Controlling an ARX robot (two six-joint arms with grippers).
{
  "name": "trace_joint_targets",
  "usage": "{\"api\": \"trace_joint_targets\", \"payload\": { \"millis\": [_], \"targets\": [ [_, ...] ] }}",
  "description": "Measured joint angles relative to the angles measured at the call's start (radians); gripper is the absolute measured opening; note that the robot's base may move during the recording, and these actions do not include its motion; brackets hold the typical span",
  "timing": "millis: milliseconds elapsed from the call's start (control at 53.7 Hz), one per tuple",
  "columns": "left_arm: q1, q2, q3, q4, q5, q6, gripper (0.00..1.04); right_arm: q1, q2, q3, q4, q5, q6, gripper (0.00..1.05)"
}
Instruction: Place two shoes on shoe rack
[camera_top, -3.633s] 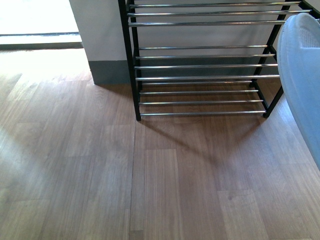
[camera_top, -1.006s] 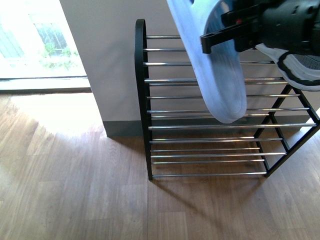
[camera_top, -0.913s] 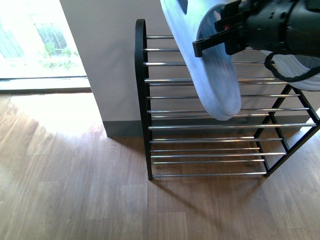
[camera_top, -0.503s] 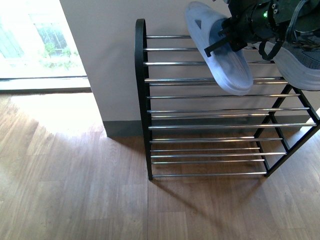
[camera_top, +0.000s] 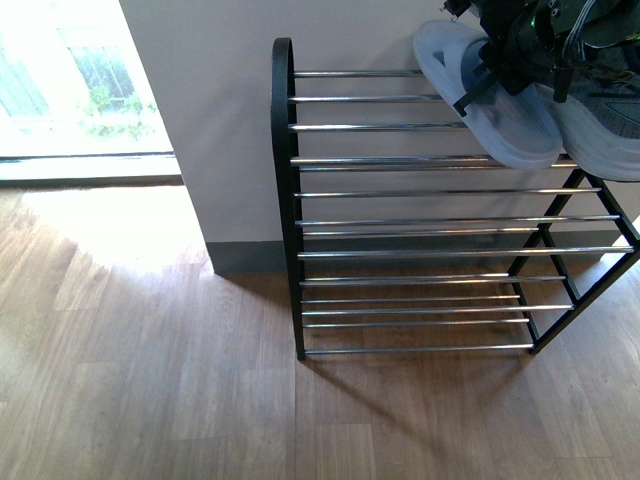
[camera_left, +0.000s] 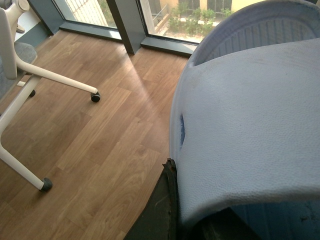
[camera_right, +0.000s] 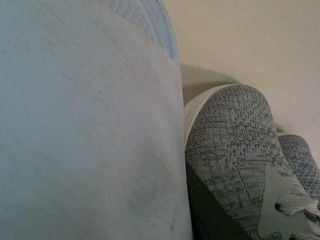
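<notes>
**Desk:** Where are you in the job?

**Me:** Setting down the slide (camera_top: 500, 115). It is under the right claw, lying across the top rods (camera_top: 360, 100) of the rack (camera_top: 283, 200). Its toe end is toward the wall and its heel reaches out over the front rod. A grey sneaker (camera_top: 605, 125) is already on that shelf, just beside the claw on its outer side and touching the slide or nearly so.

**Desk:** Is the claw holding it?

**Me:** I think so. The right wrist view shows one dark finger tucked under the strap (camera_left: 250, 125), so I read it as clamped on the strap (I can't see the other finger). The left claw seems to hold another slide. Its camera is filled by that slide and the floor by the window.

**Desk:** What's next?

**Me:** Release. I can't confirm the sole is fully on the rods, so I would lower a little first. Then I would part the fingers and draw the one under the strap straight out, away from the sneaker. If it snags the strap, the slide could be dragged off the front of the shelf.
</notes>
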Motion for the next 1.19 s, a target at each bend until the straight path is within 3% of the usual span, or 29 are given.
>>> {"api": "trace_joint_targets", "payload": {
  "millis": [186, 373, 559, 671, 820, 876, 969, 1062, 1192],
  "targets": [
    [0.000, 0.000, 0.000, 0.000, 0.000, 0.000, 0.02, 0.003, 0.016, 0.005, 0.024, 0.052, -0.040, 0.01],
    [0.000, 0.000, 0.000, 0.000, 0.000, 0.000, 0.02, 0.003, -0.005, -0.006, -0.029, 0.015, 0.014, 0.25],
    [0.000, 0.000, 0.000, 0.000, 0.000, 0.000, 0.02, -0.005, -0.213, -0.169, -0.081, -0.119, 0.199, 0.58],
    [0.000, 0.000, 0.000, 0.000, 0.000, 0.000, 0.02, -0.029, -0.479, -0.362, -0.003, -0.198, 0.262, 0.81],
    [0.000, 0.000, 0.000, 0.000, 0.000, 0.000, 0.02, -0.078, -0.705, -0.555, 0.098, -0.251, 0.332, 0.97],
    [0.000, 0.000, 0.000, 0.000, 0.000, 0.000, 0.02, -0.093, -0.747, -0.594, 0.111, -0.252, 0.346, 0.96],
    [0.000, 0.000, 0.000, 0.000, 0.000, 0.000, 0.02, -0.117, -0.769, -0.684, 0.315, -0.279, 0.461, 0.85],
    [0.000, 0.000, 0.000, 0.000, 0.000, 0.000, 0.02, -0.121, -0.784, -0.817, 0.502, -0.303, 0.560, 0.71],
    [0.000, 0.000, 0.000, 0.000, -0.001, 0.000, 0.02, -0.124, -0.848, -0.968, 0.592, -0.322, 0.615, 0.52]
  ]
}}
